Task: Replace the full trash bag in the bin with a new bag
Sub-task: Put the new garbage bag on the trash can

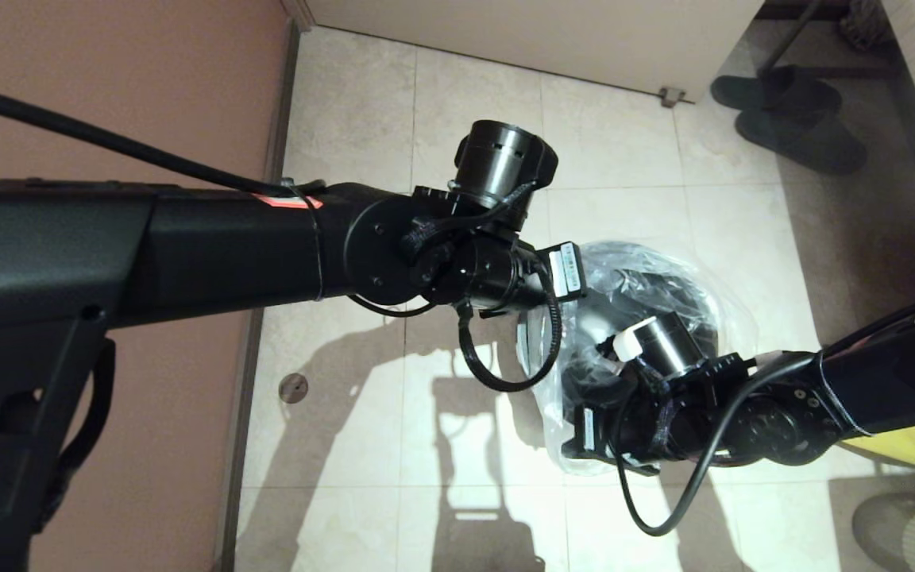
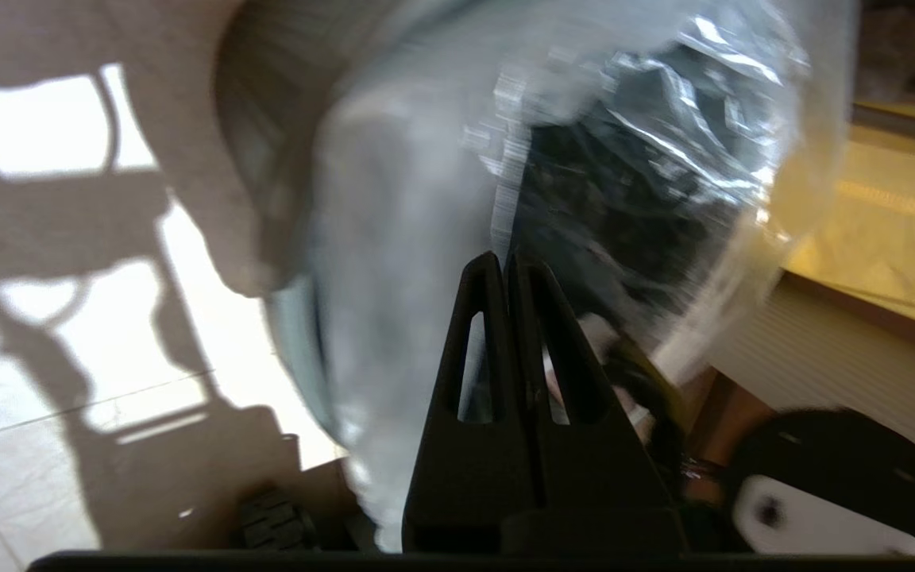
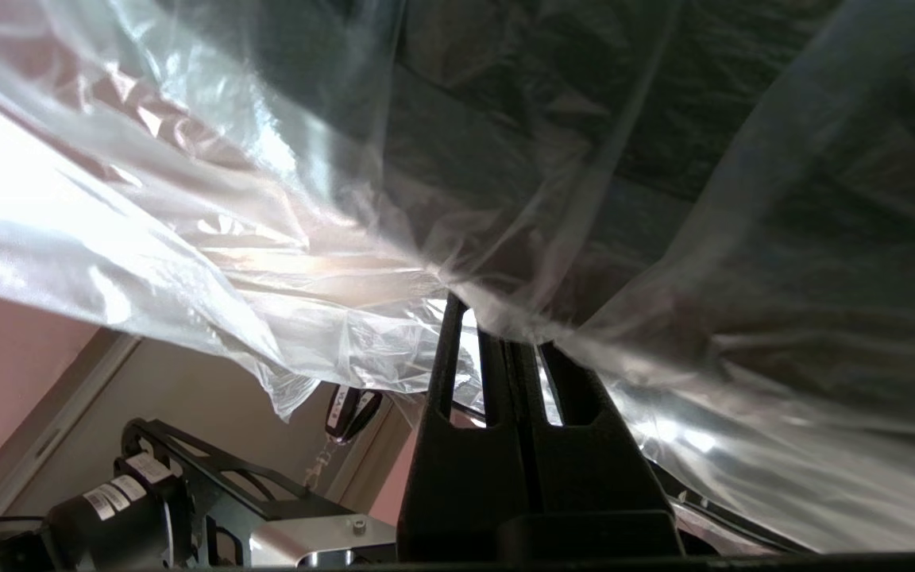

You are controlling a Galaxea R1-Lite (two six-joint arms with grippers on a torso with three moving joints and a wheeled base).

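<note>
Centre-right of head view: new bag (image 1: 656, 278) draped over bin (image 1: 584, 326) on tiled floor (image 1: 346, 445), both arms reaching in; slippers (image 1: 791, 119) upper right.
L wrist view: left gripper (image 2: 503, 266) fingers pressed together at mid-frame, tips on the clear film; bin blurred behind.
R wrist view: right gripper (image 3: 497, 318) fingers together, pinching bag film at centre.

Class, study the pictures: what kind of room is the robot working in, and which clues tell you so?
Probably a room in a home, perhaps by an entrance or bathroom: pale floor tiles, a pair of dark slippers on the floor, and a small bin draped with a clear bag.
</note>
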